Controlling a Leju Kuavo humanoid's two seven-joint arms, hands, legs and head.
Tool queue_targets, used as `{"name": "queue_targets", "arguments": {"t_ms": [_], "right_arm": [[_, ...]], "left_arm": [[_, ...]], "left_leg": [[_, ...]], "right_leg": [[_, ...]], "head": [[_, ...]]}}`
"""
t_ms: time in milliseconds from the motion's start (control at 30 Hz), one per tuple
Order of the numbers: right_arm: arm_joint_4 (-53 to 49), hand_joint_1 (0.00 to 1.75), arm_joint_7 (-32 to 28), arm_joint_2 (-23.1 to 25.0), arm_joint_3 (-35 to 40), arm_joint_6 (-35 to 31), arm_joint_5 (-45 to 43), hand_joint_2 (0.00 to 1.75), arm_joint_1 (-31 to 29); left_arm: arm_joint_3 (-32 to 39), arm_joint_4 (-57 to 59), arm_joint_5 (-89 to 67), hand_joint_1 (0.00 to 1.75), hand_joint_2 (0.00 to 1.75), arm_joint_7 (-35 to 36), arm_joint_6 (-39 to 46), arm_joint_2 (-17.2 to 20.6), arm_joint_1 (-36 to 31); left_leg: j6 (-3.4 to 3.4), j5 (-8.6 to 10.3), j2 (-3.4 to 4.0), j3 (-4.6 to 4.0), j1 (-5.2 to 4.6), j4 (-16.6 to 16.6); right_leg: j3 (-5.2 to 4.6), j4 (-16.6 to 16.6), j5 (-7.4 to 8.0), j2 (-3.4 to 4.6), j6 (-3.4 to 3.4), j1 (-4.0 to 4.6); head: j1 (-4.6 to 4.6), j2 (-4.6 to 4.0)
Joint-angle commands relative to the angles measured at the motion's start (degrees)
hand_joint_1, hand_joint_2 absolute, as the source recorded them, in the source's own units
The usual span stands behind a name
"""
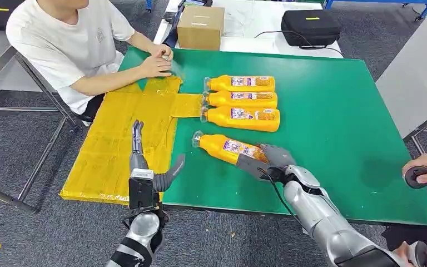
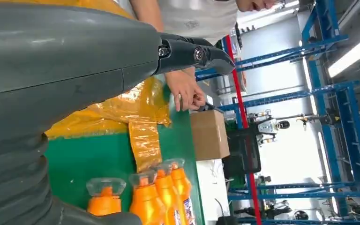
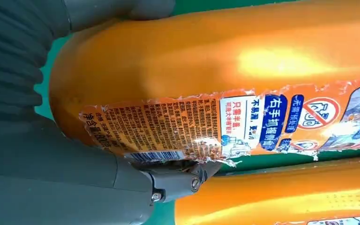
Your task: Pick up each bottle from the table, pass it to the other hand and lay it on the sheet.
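Observation:
Four orange bottles lie on the green table [image 1: 339, 139]. The nearest bottle [image 1: 222, 147] lies slanted with its clear cap toward the yellow sheet [image 1: 105, 150]. My right hand [image 1: 267, 158] grips its base end. In the right wrist view the bottle's torn label [image 3: 215, 61] sits between my thumb [image 3: 178, 180] and my fingers. The other three bottles [image 1: 242, 99] lie side by side further back. My left hand [image 1: 144, 167] hovers open over the sheet's near right edge, its fingers [image 2: 192, 54] straight and holding nothing.
A seated person [image 1: 72, 39] at the far left rests both hands [image 1: 155, 64] on the sheet's far corner. A cardboard box [image 1: 200, 26] and a black case [image 1: 310, 26] stand behind the table. Another person's hand [image 1: 422, 169] holds a dark object at the right edge.

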Motion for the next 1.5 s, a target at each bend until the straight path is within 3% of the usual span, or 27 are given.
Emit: {"name": "queue_targets", "arguments": {"t_ms": [33,133,233,333,467,633,767,1033,1133,1167,1300,1367,1500], "right_arm": [[5.57,1.75,-2.61,1.42,-1.42,-0.20,-3.81,1.75,2.40],[5.31,1.75,-2.83,1.41,-1.62,-0.27,-4.11,1.75,2.55],[2.54,1.75,-7.25,2.08,-5.60,-0.30,-9.82,1.75,4.92],[-4.11,1.75,-14.66,2.84,-11.06,1.33,-18.77,1.75,9.43],[-21.18,1.75,-15.15,6.65,-18.48,-0.27,-30.01,1.75,18.51],[-33.25,1.75,-15.91,9.41,-21.43,-1.49,-39.26,1.75,26.17],[-34.45,1.75,-16.20,9.26,-21.05,-1.60,-39.78,1.75,27.47],[-33.95,1.75,-16.27,9.11,-21.17,-1.62,-39.91,1.75,26.97],[-36.58,1.75,-18.45,10.09,-21.75,-2.66,-41.19,1.75,29.31],[-38.28,1.75,-19.23,10.37,-21.42,-2.34,-41.58,1.75,30.51],[-39.11,1.75,-20.31,10.45,-17.02,2.28,-41.11,1.75,30.66],[-38.06,1.75,-20.13,10.67,-13.20,3.66,-38.72,1.75,29.90],[-34.50,1.75,-20.80,10.79,-2.65,3.64,-29.10,1.75,28.38]], "left_arm": [[1.34,2.94,1.07,0.00,1.75,0.17,-0.06,0.39,-2.57],[1.34,2.74,1.09,0.00,1.75,0.17,-0.06,0.41,-2.39],[2.08,1.53,2.71,0.00,1.75,0.17,-1.38,0.48,-1.75],[4.00,1.50,9.83,0.00,1.75,1.75,-9.72,-0.27,-1.00],[4.58,-4.17,26.77,0.00,1.75,11.59,-22.86,-0.05,2.92],[1.07,-9.65,30.88,0.00,1.75,15.52,-32.52,3.27,8.10],[1.42,-10.47,30.62,0.00,1.75,15.64,-34.20,3.33,9.52],[1.60,-10.29,30.55,0.00,1.75,15.68,-34.26,3.12,9.06],[0.21,-10.21,33.42,0.00,1.75,18.85,-42.52,4.24,10.70],[-1.88,-10.12,35.06,0.00,1.75,18.70,-50.09,5.76,11.51],[-3.66,-5.63,38.86,0.00,1.75,19.12,-64.77,6.65,11.77],[-3.72,-4.41,38.43,0.00,1.75,18.86,-66.88,6.08,11.01],[-3.03,-6.17,32.47,0.00,1.75,17.46,-62.73,4.66,9.68]], "left_leg": [[-0.13,-0.10,-0.13,0.33,0.13,-0.08],[-0.10,-0.07,-0.09,0.33,0.09,-0.10],[-0.13,-0.11,-0.08,0.40,0.13,-0.09],[-0.13,-0.10,-0.09,0.46,0.13,-0.10],[-0.17,-0.16,-0.01,0.54,0.16,-0.12],[-0.18,-0.29,0.19,0.46,0.14,-0.05],[-0.08,-0.12,-0.07,0.02,0.07,-0.08],[-0.15,-0.19,-0.01,0.02,0.06,-0.02],[-0.16,-0.20,0.00,0.06,0.07,-0.04],[-0.12,-0.13,-0.03,-0.01,0.03,-0.09],[-0.11,-0.15,0.03,0.04,0.03,-0.12],[-0.11,-0.16,0.09,0.05,0.03,-0.11],[-0.15,-0.18,0.09,-0.02,0.07,-0.07]], "right_leg": [[0.40,-0.11,-0.12,-0.13,-0.15,0.13],[0.36,-0.12,-0.09,-0.07,-0.12,0.10],[0.43,-0.14,-0.11,-0.08,-0.15,0.14],[0.50,-0.14,-0.12,-0.11,-0.15,0.14],[0.57,-0.15,-0.15,-0.03,-0.19,0.16],[0.44,-0.01,-0.23,0.20,-0.19,0.14],[0.08,-0.01,-0.16,-0.05,-0.10,0.06],[0.07,0.02,-0.21,0.03,-0.17,0.06],[0.10,0.01,-0.22,0.04,-0.17,0.06],[0.04,-0.04,-0.17,0.01,-0.12,0.03],[0.06,-0.06,-0.18,0.07,-0.11,0.02],[0.05,-0.04,-0.17,0.12,-0.11,0.02],[-0.02,-0.03,-0.15,0.13,-0.13,0.06]], "head": [[0.00,0.00],[-0.02,0.00],[0.00,0.00],[0.00,0.00],[0.00,0.00],[0.00,0.00],[-0.02,0.00],[0.00,0.00],[0.00,0.00],[0.00,0.00],[0.00,0.00],[0.00,0.00],[0.00,0.00]]}}
